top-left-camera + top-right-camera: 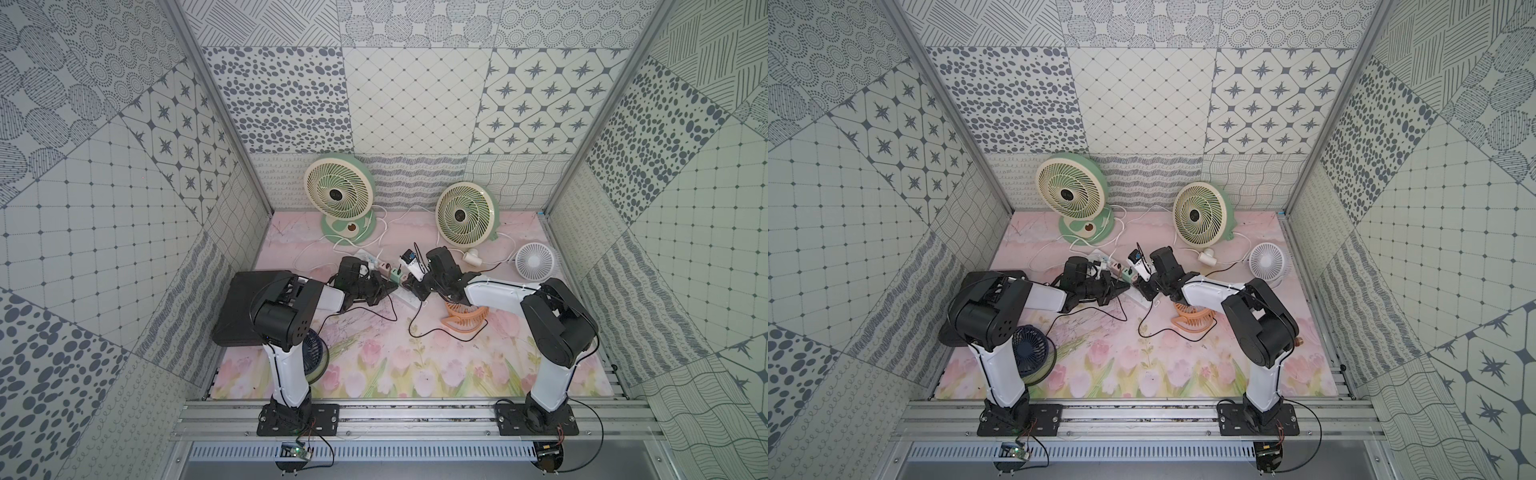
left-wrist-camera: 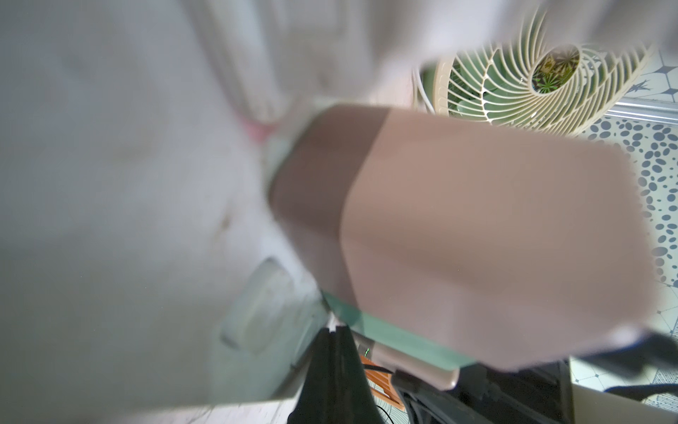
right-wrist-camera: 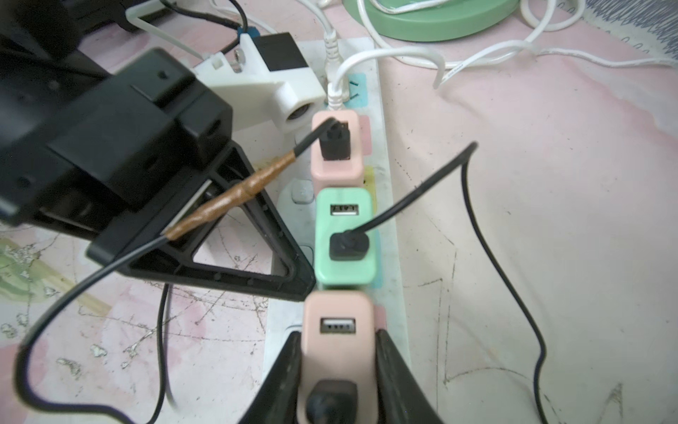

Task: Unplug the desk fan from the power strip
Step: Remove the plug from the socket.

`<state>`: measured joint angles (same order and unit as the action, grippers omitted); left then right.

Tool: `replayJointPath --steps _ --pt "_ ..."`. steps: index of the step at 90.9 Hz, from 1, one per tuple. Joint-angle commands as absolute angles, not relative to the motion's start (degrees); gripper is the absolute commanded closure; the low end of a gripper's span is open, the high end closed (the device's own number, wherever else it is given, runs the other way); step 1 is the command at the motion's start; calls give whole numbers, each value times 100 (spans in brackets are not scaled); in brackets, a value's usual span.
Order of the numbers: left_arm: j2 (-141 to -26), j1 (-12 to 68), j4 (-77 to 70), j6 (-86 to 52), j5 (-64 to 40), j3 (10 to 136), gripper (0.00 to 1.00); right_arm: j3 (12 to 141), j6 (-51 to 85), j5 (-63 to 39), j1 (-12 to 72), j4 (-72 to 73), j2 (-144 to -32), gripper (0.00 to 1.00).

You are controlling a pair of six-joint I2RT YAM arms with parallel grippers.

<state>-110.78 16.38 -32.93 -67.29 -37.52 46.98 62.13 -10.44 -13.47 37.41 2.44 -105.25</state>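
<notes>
Finds the power strip (image 3: pixel 392 301) flat on the flowered mat (image 3: pixel 550 220), mid-table between both arms. Pinches the nearest pink adapter (image 3: pixel 337 367) with the right gripper (image 3: pixel 339 341), one finger on each flank, low near the strip: a hold suited to drawing it straight up out of the socket. Sets the left gripper (image 3: pixel 302 284), fingers pressed together on nothing, tip-down on the strip's white face just beside the green adapter (image 3: pixel 345 271), seemingly touching. Probably there to pin the bar against lifting with the pull. Leaves the green adapter and the far pink adapter (image 3: pixel 335 172) seated and plugged. Cannot tell the appliance behind the black plug (image 3: pixel 330 400) in the pinched adapter. Not yet out of the socket, by the look.
</notes>
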Motion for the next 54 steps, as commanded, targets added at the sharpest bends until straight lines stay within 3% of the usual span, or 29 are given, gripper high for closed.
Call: replayJointPath --steps 1,15,28,54 --pt "-11101 1649 -2652 -6587 -3351 4629 100 6251 -1134 -1572 4057 418 -10348 88" --pt "-11101 1635 -2655 -6592 -3356 4629 100 6240 -1170 -1302 4062 369 -10258 88" --pt "-11113 1648 -2687 -6586 -3345 4613 100 6178 -815 -1652 3754 395 -10158 88" --pt "-11140 1652 -2707 -6631 -3306 4579 100 6126 -1142 -1243 3993 245 -9973 88"
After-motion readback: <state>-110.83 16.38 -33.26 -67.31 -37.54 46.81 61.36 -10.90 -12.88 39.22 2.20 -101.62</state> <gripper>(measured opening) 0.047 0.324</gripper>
